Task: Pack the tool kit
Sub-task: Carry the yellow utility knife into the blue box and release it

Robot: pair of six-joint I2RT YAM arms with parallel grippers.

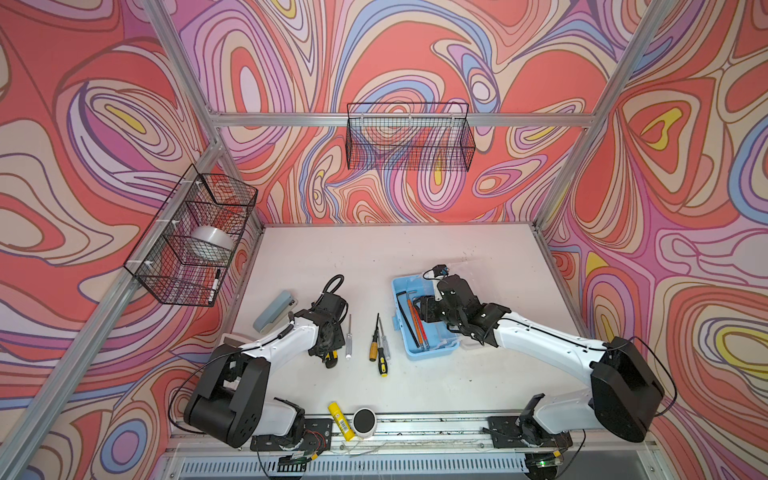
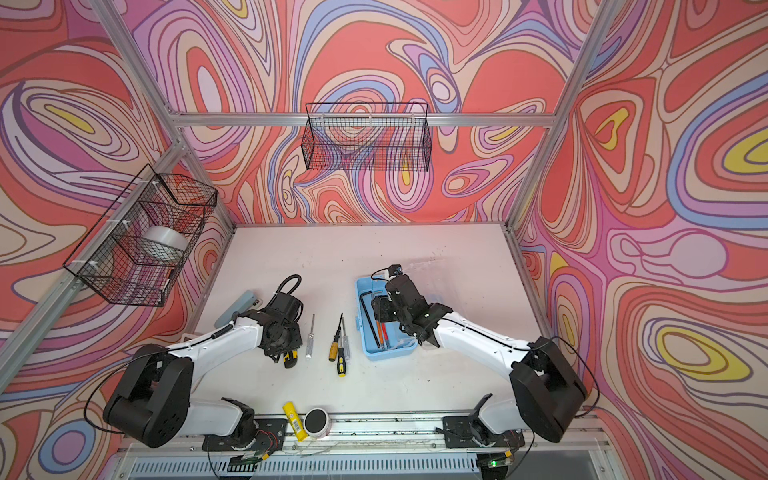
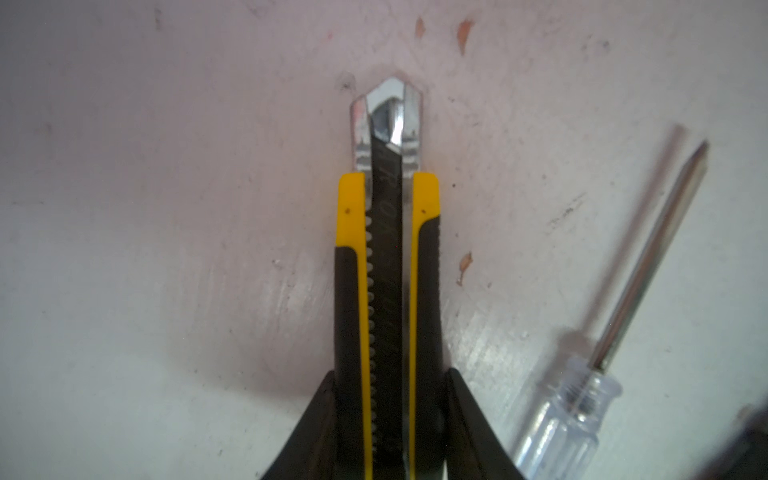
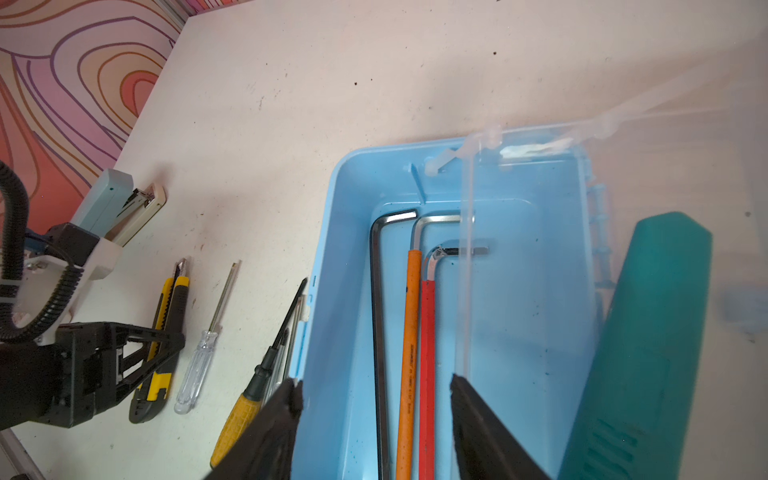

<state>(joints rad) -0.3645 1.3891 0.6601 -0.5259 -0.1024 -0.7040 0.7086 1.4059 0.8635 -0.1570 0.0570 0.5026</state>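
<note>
The light-blue case [image 1: 415, 351] [image 4: 332, 249] lies open on the table's right half, its clear lid [image 4: 623, 124] swung back. Three hex keys [image 4: 409, 332] lie in it: black, orange and red. My right gripper [image 4: 376, 382] [image 1: 424, 311] hovers open over them, holding nothing. To the left, a yellow-and-black utility knife [image 3: 386, 270] [image 1: 330, 359] lies flat on the table. My left gripper [image 3: 390, 374] has both fingers pressed against its sides. A clear-handled screwdriver [image 1: 349, 338] [image 3: 582, 407] lies just right of the knife. Two yellow-handled screwdrivers [image 1: 376, 351] lie between it and the case.
A grey-blue stapler [image 1: 274, 311] lies at the left, behind my left arm. A yellow glue stick [image 1: 340, 419] and a round white puck [image 1: 364, 422] sit at the front edge. Wire baskets [image 1: 191, 237] [image 1: 409, 137] hang on the walls. A teal piece [image 4: 648, 353] shows beside the case.
</note>
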